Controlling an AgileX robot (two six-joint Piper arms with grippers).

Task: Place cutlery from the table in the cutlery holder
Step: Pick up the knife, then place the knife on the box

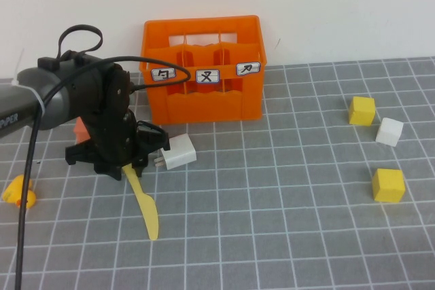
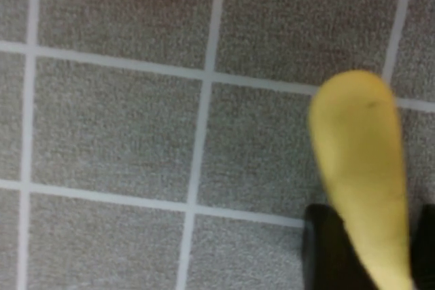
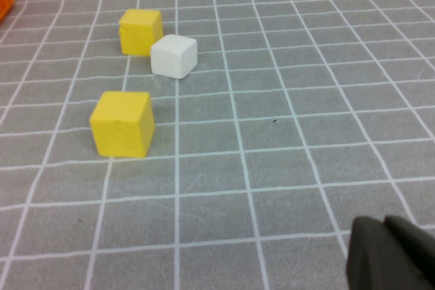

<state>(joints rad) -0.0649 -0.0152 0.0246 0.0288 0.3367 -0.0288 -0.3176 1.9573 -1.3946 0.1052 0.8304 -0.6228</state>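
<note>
Covering the whole working area, the surface (image 1: 306, 236) consists of grey square tiles divided by white grid lines. The cutlery holder (image 1: 204, 73), an orange slotted crate with inner compartments and three white labels on its front, stands upright at the far side of the surface, against the white wall.

The left arm (image 1: 47, 103) reaches in from the left, with a black cable looped over it. The left gripper (image 1: 126, 168) sits low over the surface, in front of the cutlery holder's left corner and apart from it. It is closing on the knife (image 1: 145, 203): in the left wrist view the pale yellow handle passes between the two dark fingers (image 2: 329, 249), and the rounded end (image 2: 357, 134) extends beyond them above the tiles. In the high view the knife projects from the gripper toward the near edge, slanted; whether its far tip touches the surface cannot be told.

A white plug adapter (image 1: 175, 153) lies just beside the left gripper on its right. A small orange-yellow object (image 1: 20, 193) lies near the left edge.

Only a dark corner of the right gripper (image 3: 394, 256) is visible, in the right wrist view; it is shut and empty. Ahead of it, two yellow cubes (image 3: 124, 124) (image 3: 141, 31) and a white cube (image 3: 174, 56) rest on the surface, well apart from the cutlery holder.
</note>
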